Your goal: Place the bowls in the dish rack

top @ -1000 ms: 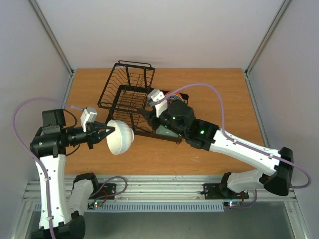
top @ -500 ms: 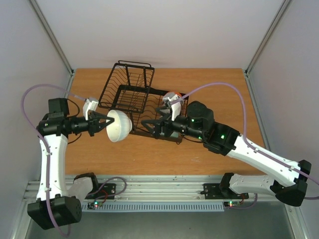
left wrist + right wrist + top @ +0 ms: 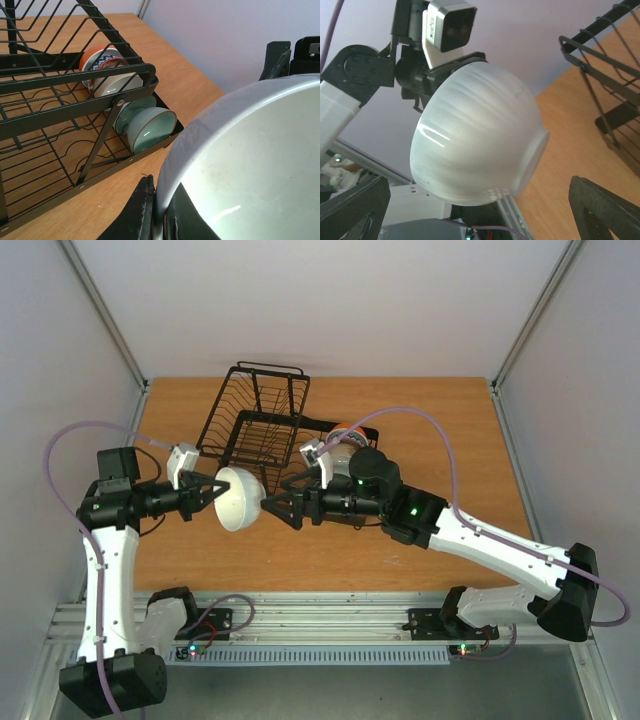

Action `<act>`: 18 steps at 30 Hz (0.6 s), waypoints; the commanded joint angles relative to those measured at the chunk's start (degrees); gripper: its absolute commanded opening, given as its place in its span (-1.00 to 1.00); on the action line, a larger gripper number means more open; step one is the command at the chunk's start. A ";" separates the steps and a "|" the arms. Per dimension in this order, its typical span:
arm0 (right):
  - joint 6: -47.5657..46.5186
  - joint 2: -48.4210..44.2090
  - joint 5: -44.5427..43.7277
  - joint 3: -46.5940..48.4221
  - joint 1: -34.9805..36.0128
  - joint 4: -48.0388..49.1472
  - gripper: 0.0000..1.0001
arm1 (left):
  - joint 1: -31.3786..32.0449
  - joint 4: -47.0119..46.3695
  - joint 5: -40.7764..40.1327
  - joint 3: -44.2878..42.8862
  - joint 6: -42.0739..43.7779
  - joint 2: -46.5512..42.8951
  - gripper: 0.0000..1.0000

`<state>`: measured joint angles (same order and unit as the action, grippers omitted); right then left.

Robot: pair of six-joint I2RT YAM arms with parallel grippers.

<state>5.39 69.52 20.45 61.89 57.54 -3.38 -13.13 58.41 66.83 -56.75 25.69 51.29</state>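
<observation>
Clamped shut with the left gripper on the rim of the white bowl, one finger inside and one outside, as seen from the left wrist. Held sideways in the air over the table, just in front of the dish rack, with the rounded outside turned toward the right gripper. Spread wide there and gripping nothing, tips close to the bowl; touching or not, impossible to tell from above. From the right wrist, only two dark fingers, cut off at the lower corners, with the bowl beyond them.

Standing on edge in a row at the rack's right end:
- a celadon bowl
- a second celadon bowl
- a cream bowl
- an orange-rimmed bowl

Each partly hidden by the next and by the rack's frame. From above, mostly covered by the right arm.
</observation>
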 commanded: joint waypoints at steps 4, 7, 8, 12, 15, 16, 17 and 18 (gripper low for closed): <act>6.28 4.46 6.77 1.42 -0.23 7.23 0.97 | -0.04 -4.18 1.81 0.41 -2.31 -0.80 -0.99; 6.64 5.50 6.40 1.48 -0.19 7.50 0.98 | -0.02 -4.18 1.95 0.55 -2.23 -0.94 -0.99; 6.57 5.81 6.36 1.55 -0.23 7.51 0.97 | -0.05 -4.16 1.99 0.58 -2.29 -1.05 -0.99; 6.57 7.15 6.91 2.60 -0.16 7.60 0.97 | -0.05 -4.10 1.95 0.80 -2.32 -1.26 -0.99; 6.32 7.55 6.75 3.33 0.15 7.28 0.97 | -0.03 -4.10 1.69 1.09 -2.19 -1.19 -0.99; 6.04 7.63 6.51 3.59 0.33 7.00 0.97 | -0.03 -4.10 1.58 1.20 -2.14 -1.13 -0.99; 5.77 7.77 6.49 3.94 0.45 6.72 0.98 | -0.03 -4.22 1.41 1.25 -2.21 -1.11 -0.99; 5.71 7.79 6.50 4.14 0.59 6.64 0.97 | 0.01 -4.23 1.24 1.33 -2.19 -1.12 -0.99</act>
<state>11.09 76.90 26.24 63.33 57.60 2.15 -13.13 56.71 66.30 -56.01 24.40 51.20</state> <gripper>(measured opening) 0.987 0.043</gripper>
